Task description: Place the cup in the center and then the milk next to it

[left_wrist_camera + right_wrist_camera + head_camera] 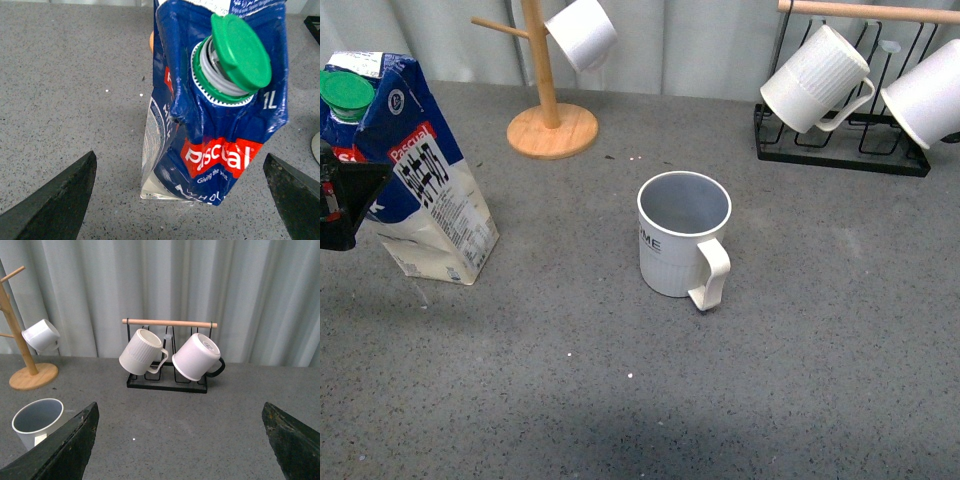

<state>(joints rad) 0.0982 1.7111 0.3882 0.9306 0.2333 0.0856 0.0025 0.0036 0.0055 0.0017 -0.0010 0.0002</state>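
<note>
A grey speckled table (820,350) seen from the robot's body camera. The large cream-white ribbed mug with a grey-blue inside and a chunky squared handle (682,235) stands upright near the middle of the table, handle toward the camera, with nothing touching it. Judged from this, the first step, placing the cup in the centre, looks done.

The tall blue-and-white milk carton with a round green cap and a red logo (425,190) stands far to the left, well apart from the mug. It looks dented and seems to lean. In the left wrist view, the left end effector (180,156) is spread wide, with a dark finger on either side of the carton and a clear gap to each. The milk step appears to be in hand.

The right end effector (180,405) is also spread wide and holds nothing.

The next move likely calls for closing the left fingers on the carton body, lifting it, and setting it upright just beside the mug without knocking it.

At the back are a wooden mug tree (550,120) and a black wire rack (840,150), each holding white mugs.
</note>
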